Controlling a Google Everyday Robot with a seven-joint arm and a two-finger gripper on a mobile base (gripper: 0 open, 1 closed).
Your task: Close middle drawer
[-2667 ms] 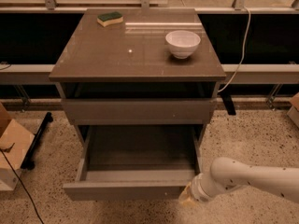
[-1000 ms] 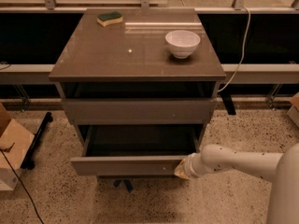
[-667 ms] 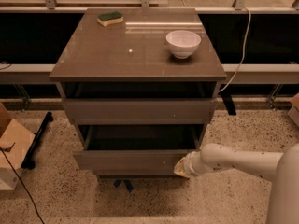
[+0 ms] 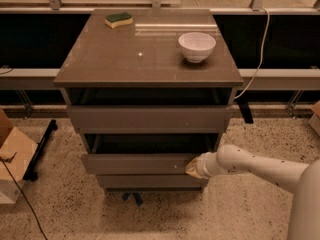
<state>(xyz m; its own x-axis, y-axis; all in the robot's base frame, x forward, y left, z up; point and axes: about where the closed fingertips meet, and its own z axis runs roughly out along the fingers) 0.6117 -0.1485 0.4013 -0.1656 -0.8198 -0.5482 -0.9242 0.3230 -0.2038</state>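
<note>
The grey-brown cabinet [image 4: 145, 59] stands in the middle of the camera view. Its middle drawer [image 4: 135, 163] is pulled out only a little, with a dark gap showing above its plain flat front. Its front stands slightly forward of the lowest drawer [image 4: 150, 181]. The top drawer [image 4: 150, 119] sits above it, a little out from the cabinet top. My gripper [image 4: 193, 166], at the end of the white arm [image 4: 250, 166] coming from the right, is pressed against the right end of the middle drawer's front.
A white bowl [image 4: 197, 46] and a green-yellow sponge [image 4: 119, 19] lie on the cabinet top. A cardboard box [image 4: 12, 156] and a black stand leg [image 4: 40, 144] are on the floor at left. A white cable [image 4: 257, 59] hangs at right.
The middle drawer has slid far back into the cabinet, from wide open to nearly in. My gripper has moved inward with its front, staying at the right end.
</note>
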